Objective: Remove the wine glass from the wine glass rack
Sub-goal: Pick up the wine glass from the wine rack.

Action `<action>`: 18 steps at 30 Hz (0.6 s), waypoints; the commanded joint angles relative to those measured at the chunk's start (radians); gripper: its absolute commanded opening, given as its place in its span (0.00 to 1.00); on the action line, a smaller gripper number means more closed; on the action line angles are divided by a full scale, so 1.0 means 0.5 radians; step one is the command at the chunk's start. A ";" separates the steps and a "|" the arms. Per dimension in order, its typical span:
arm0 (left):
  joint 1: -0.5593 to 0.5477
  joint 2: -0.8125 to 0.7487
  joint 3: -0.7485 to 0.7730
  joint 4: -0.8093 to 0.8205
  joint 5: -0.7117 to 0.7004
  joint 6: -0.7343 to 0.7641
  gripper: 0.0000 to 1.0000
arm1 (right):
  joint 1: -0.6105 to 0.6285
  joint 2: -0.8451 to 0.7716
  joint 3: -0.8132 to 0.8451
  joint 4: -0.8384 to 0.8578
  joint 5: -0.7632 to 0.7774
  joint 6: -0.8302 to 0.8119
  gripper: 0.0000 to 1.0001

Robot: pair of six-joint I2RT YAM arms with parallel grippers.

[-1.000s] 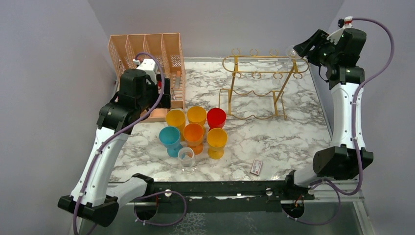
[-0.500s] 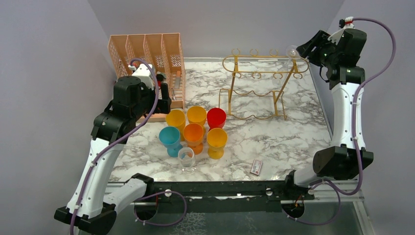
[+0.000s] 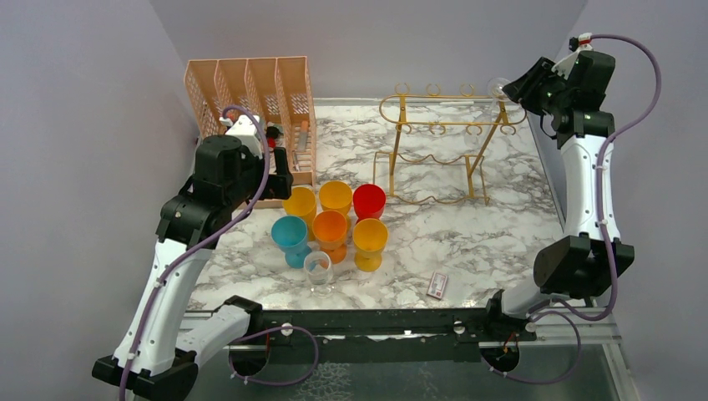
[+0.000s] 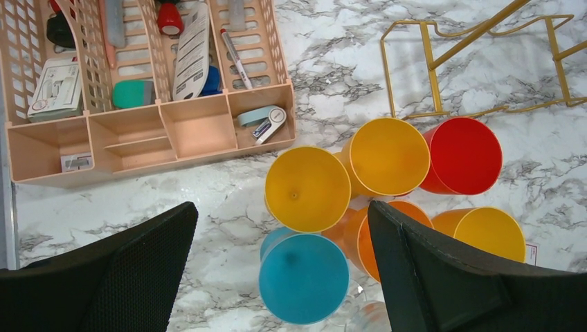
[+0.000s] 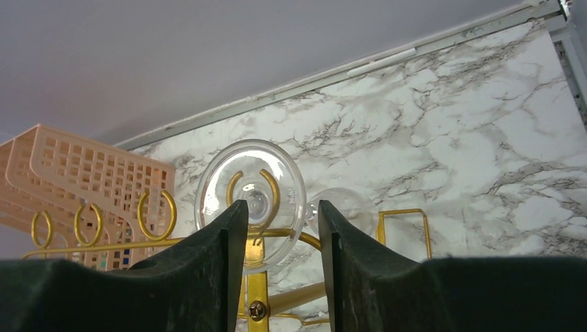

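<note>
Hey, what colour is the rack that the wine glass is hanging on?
The rack is gold-coloured metal wire. It shows best in the top external view.

Marble table (image 3: 501,225): wine glass rack (image 3: 451,124), organiser (image 3: 250,83), cups (image 3: 331,225)

1. A marble-patterned bench (image 3: 501,225) fills the view.
2. A peach lattice organiser (image 3: 250,83) stands at upper left, holding pens and small stationery.
3. Six cups cluster at centre: yellow (image 3: 299,203), yellow (image 3: 336,198), red (image 3: 369,201), teal (image 3: 290,234), orange (image 3: 330,227), yellow (image 3: 370,236).
4. A small clear glass (image 3: 318,269) stands just below them.
5. A small white packet (image 3: 437,286) lies lower right of centre.
</note>
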 commanded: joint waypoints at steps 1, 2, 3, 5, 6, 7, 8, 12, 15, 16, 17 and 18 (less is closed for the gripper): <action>0.007 -0.042 -0.008 -0.025 0.052 -0.038 0.99 | -0.010 0.027 -0.037 0.031 -0.053 -0.025 0.41; 0.006 -0.046 -0.008 -0.026 0.053 -0.041 0.99 | -0.010 0.029 -0.047 0.037 -0.060 -0.028 0.40; 0.006 -0.047 -0.008 -0.026 0.052 -0.044 0.99 | -0.011 0.030 -0.053 0.041 -0.076 -0.031 0.40; 0.008 -0.046 -0.008 -0.029 0.053 -0.050 0.99 | -0.008 0.034 -0.064 0.053 -0.120 -0.034 0.39; 0.007 -0.044 -0.008 -0.029 0.055 -0.053 0.99 | -0.011 0.034 -0.068 0.059 -0.142 -0.032 0.39; 0.009 -0.042 -0.010 -0.029 0.060 -0.055 0.99 | -0.011 0.037 -0.074 0.064 -0.164 -0.027 0.39; 0.009 -0.039 -0.011 -0.029 0.062 -0.058 0.99 | -0.010 0.034 -0.079 0.070 -0.178 -0.020 0.39; 0.007 -0.033 -0.014 -0.029 0.075 -0.069 0.99 | -0.011 0.032 -0.126 0.117 -0.192 0.016 0.39; 0.008 -0.031 -0.017 -0.029 0.081 -0.072 0.99 | -0.011 0.042 -0.138 0.124 -0.190 0.014 0.39; 0.006 -0.031 -0.019 -0.030 0.083 -0.075 0.99 | -0.012 0.049 -0.141 0.125 -0.191 0.013 0.38; 0.009 -0.032 -0.020 -0.031 0.087 -0.075 0.99 | -0.011 0.052 -0.142 0.125 -0.191 0.013 0.36; 0.006 -0.030 -0.020 -0.032 0.092 -0.075 0.99 | -0.011 0.056 -0.142 0.124 -0.194 0.012 0.34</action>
